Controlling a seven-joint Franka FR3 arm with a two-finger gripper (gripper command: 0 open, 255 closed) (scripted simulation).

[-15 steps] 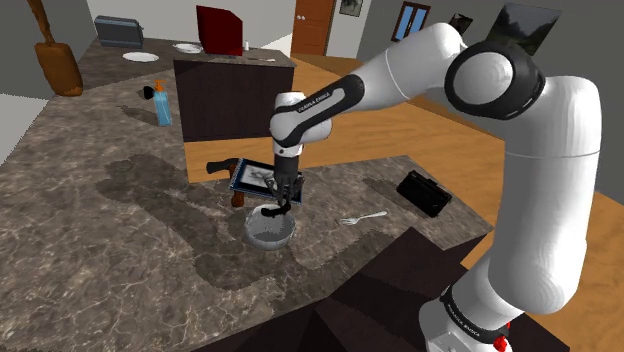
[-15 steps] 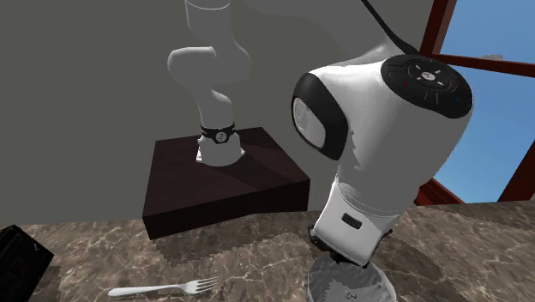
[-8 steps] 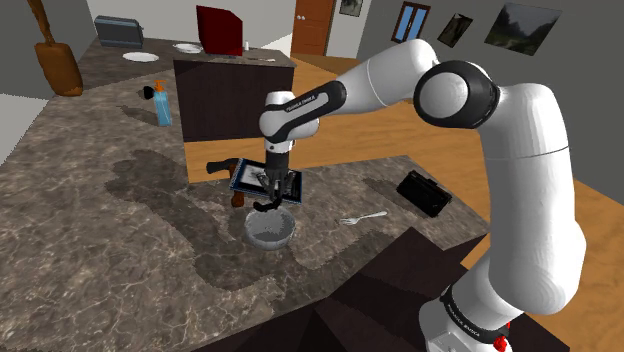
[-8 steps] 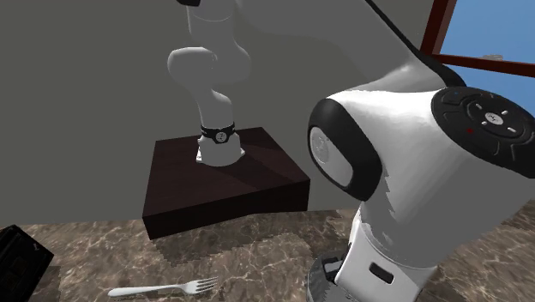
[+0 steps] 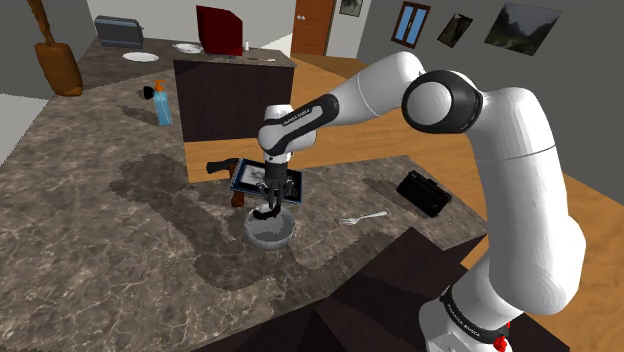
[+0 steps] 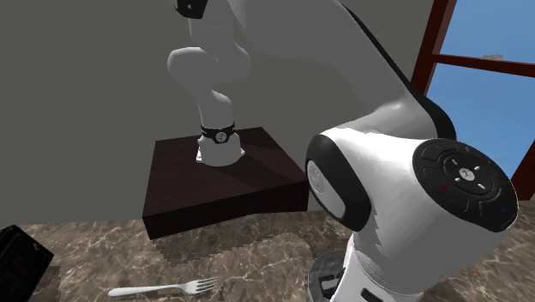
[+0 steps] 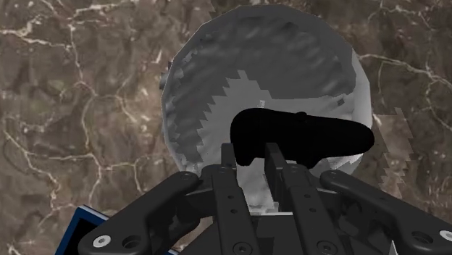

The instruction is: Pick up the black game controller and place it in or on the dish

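The black game controller (image 7: 300,136) hangs over the middle of the grey round dish (image 7: 217,72), clasped between my gripper's two black fingers (image 7: 263,161). In the shoulder view my gripper (image 5: 268,206) points down at the dish (image 5: 286,236) on the marble counter, with the controller (image 5: 266,213) just above the bowl's inside. I cannot tell whether it touches the bottom. In the second exterior view the arm's big white joint hides most of the dish (image 6: 320,276).
A blue-framed tablet (image 5: 250,178) and a brown object (image 5: 220,166) lie just behind the dish. A fork (image 5: 362,217) and a black case (image 5: 424,192) lie toward the shoulder view's right. A blue bottle (image 5: 162,103) and a dark box (image 5: 232,85) stand farther back.
The arm has swung, and the gripper with the controller has shifted slightly toward the shoulder view's left over the dish. The fingers have stayed shut on the controller.
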